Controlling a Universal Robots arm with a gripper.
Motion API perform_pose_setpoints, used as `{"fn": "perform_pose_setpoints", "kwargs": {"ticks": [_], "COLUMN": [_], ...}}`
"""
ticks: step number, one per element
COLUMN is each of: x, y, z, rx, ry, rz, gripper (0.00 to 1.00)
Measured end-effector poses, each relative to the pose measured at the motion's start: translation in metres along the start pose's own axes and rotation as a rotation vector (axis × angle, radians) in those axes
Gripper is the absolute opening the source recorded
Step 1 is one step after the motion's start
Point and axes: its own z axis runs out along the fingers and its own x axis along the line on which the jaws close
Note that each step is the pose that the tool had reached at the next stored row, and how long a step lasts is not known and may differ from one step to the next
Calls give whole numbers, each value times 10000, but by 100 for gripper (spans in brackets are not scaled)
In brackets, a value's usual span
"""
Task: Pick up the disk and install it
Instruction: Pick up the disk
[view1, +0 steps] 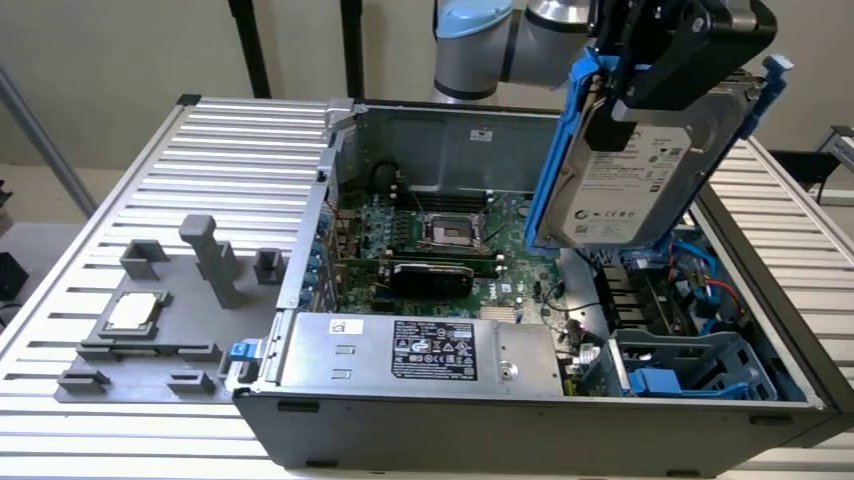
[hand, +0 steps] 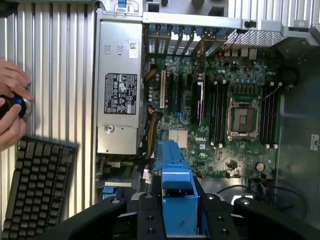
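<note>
Pincer (view1: 627, 110) grasps the disk (view1: 647, 175) by its flat faces, on edge and slightly tilted, high over the open case (view1: 534, 440). Below lie the motherboard (view1: 441, 240), power supply (view1: 420, 350), cables (view1: 694, 270) and a blue bay (view1: 694, 365). A hand (hand: 11, 80) hovers near a keyboard (hand: 37, 190).

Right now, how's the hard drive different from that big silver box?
The hard drive hangs tilted in the air, held by the gripper; the power supply box lies flat inside the computer case. The hard drive has a white label and blue rails; the power supply box has a black label. Both are silver-grey.
</note>
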Motion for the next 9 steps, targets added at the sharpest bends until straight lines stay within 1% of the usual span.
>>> {"fn": "perform_pose_setpoints", "kwargs": {"ticks": [3,9], "x": [87,276], "y": [-74,-188], "z": [-1,-3], "rx": [0,0], "ry": [0,-1], "rz": [0,0], "gripper": [33,33]}}
